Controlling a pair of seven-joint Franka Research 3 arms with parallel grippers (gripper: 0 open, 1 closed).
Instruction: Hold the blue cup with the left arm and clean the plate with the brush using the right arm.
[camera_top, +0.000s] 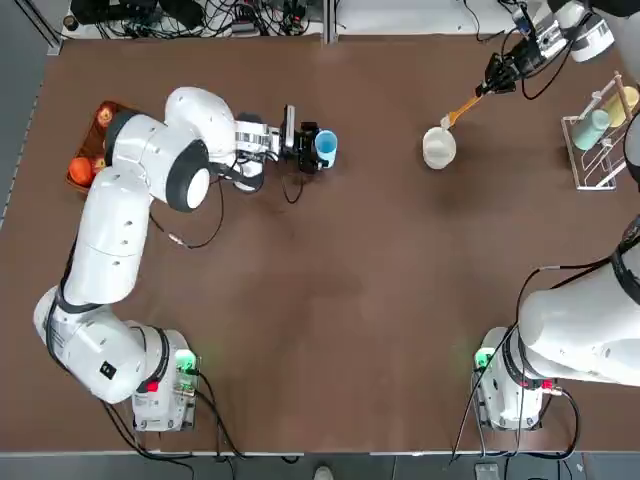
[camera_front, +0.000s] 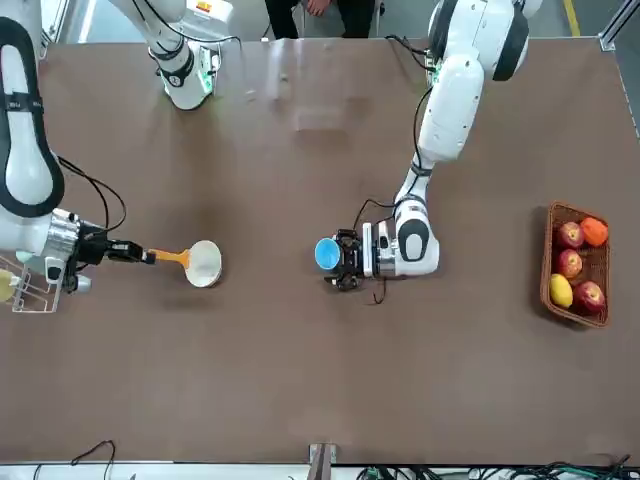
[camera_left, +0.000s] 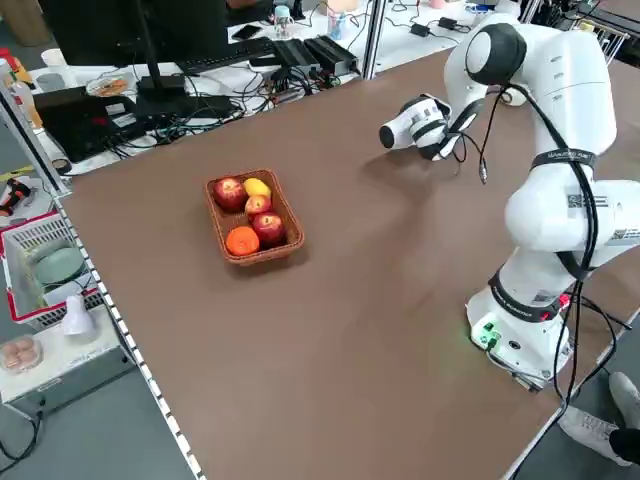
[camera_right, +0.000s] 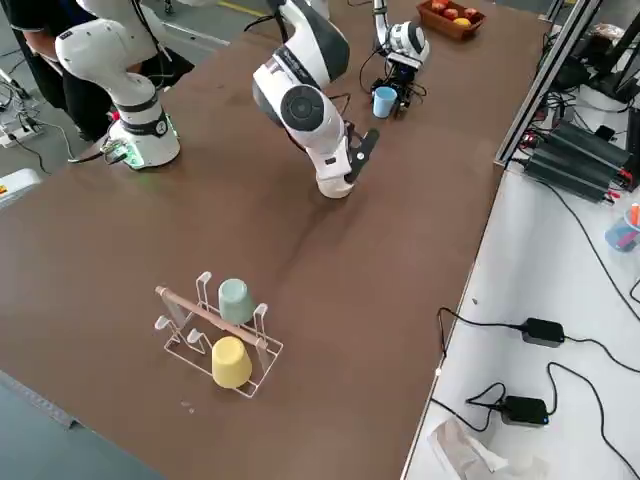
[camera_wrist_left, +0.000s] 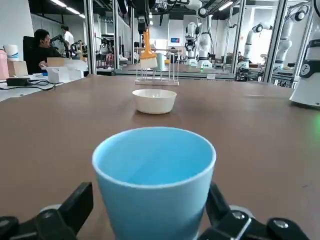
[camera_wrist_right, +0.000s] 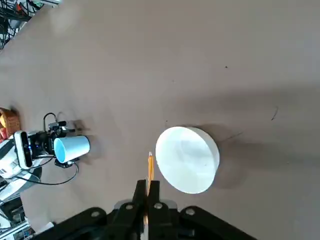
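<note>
The blue cup (camera_top: 325, 147) stands upright left of the table's middle, toward the far side. My left gripper (camera_top: 308, 147) lies low on the table, open, with one finger on each side of the cup (camera_wrist_left: 154, 175). The plate (camera_top: 438, 148) is a small white dish at the far right. My right gripper (camera_top: 497, 78) is shut on the orange brush (camera_top: 462, 110), whose bristle end hangs at the plate's far rim. In the right wrist view the brush (camera_wrist_right: 150, 167) points down beside the plate (camera_wrist_right: 187, 159).
A wicker basket of fruit (camera_top: 90, 150) sits at the far left behind the left arm. A wire rack holding cups (camera_top: 600, 130) stands at the right edge, close to the right arm. Cables and equipment lie beyond the far edge.
</note>
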